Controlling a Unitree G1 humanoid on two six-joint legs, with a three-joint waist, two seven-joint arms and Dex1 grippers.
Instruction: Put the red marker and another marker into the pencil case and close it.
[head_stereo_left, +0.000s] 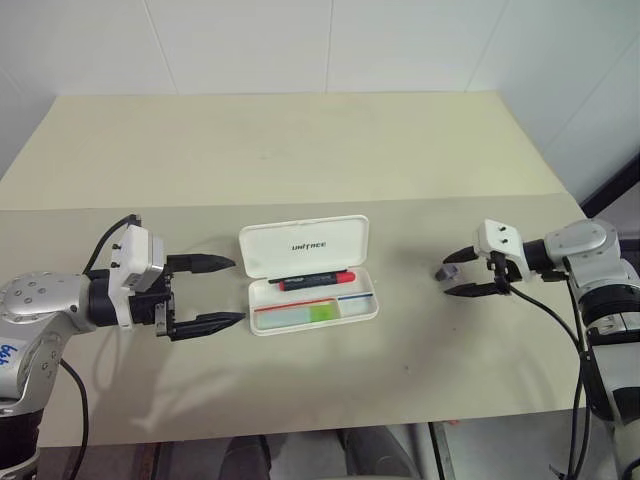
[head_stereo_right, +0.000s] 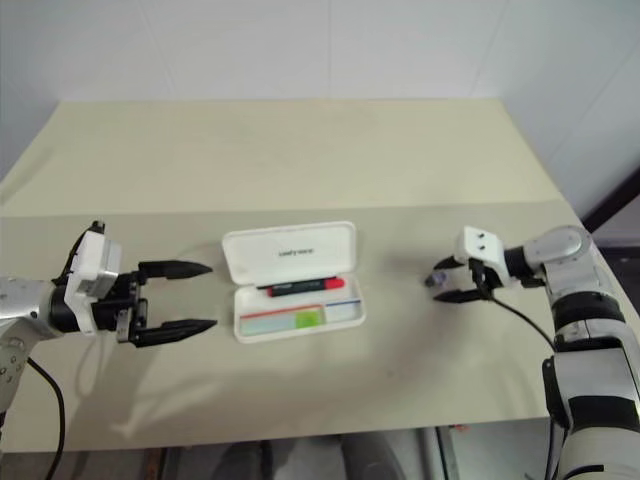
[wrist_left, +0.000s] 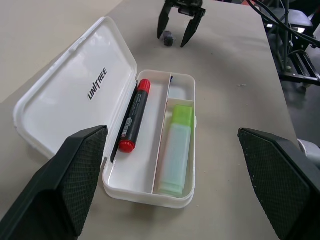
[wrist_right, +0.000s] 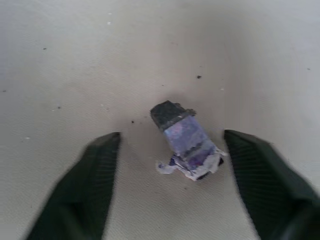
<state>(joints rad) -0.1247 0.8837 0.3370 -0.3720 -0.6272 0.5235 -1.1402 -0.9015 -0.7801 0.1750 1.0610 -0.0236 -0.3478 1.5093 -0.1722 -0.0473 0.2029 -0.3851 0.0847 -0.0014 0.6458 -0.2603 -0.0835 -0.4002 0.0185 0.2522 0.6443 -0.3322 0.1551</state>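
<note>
We see a beige table (head_stereo_left: 300, 150) set against a white wall (head_stereo_left: 250, 40). On its right side lies a small dark block (wrist_right: 187, 142) wrapped in torn purple paper, one black end bare, with a few dark specks nearby.

You can read one word clearly: "UNITREE", in small dark capitals, printed on the inner face of the open lid of the pencil case (wrist_left: 80, 95). The red marker (wrist_left: 134, 116) carries fine print along its black barrel, but it is too small for you to make out. Nothing else legible shows.
</note>
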